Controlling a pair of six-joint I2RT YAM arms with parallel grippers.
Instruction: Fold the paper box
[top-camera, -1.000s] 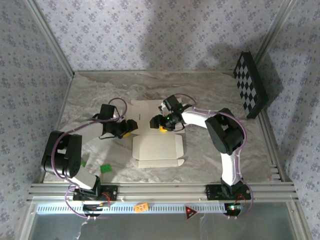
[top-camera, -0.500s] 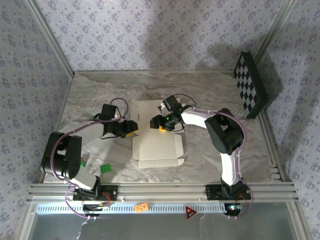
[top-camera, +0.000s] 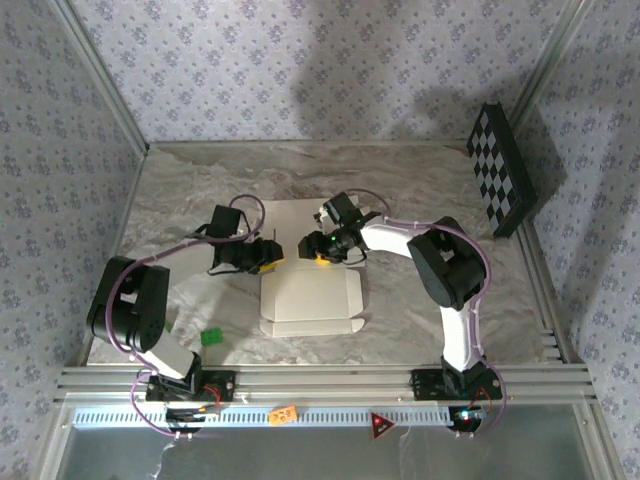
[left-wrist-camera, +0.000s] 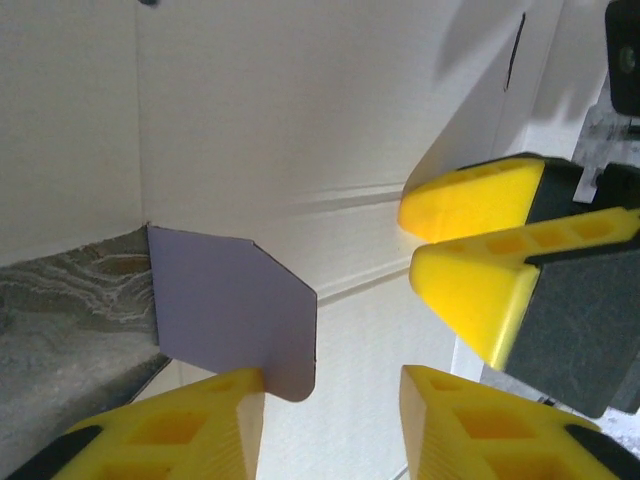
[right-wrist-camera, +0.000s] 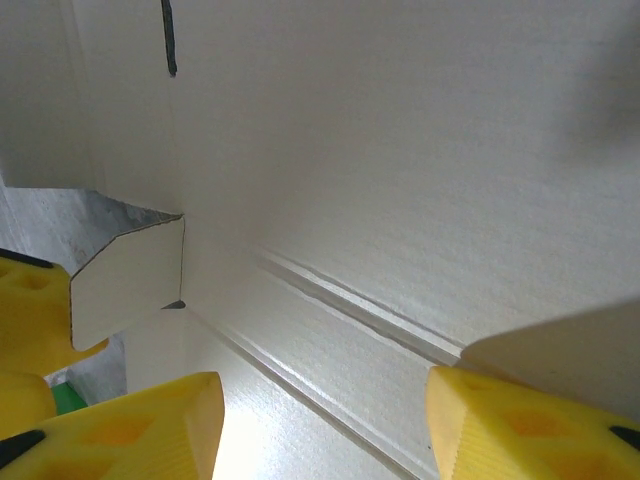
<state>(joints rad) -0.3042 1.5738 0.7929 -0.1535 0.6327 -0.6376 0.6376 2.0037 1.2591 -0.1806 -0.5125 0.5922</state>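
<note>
Starting at the near edge, a slotted metal rail (top-camera: 320, 380) carries both arm bases, with an orange tag (top-camera: 284, 411) and a red triangle (top-camera: 380, 424) on the strip below it. Just past the rail, a small green piece (top-camera: 211, 337) lies on the grey marbled worktop (top-camera: 170, 200), close to the left arm (top-camera: 130, 300). Mid-worktop sits the paper box (top-camera: 312, 297), a flapped sheet with its cream-white side up and its near half flat. Over its middle the left arm and the right arm (top-camera: 450, 265) meet almost tip to tip. On the left wrist view the left jaws are parted, with a lavender flap (left-wrist-camera: 225, 310) standing up just beside one yellow finger (left-wrist-camera: 190, 425), not pinched. On the right wrist view the right jaws stand wide apart above the creased card, gripping nothing. Far right, a checkerboard panel (top-camera: 500, 168) leans against the wall, and floral lavender wallpaper (top-camera: 300, 60) closes in three sides.
</note>
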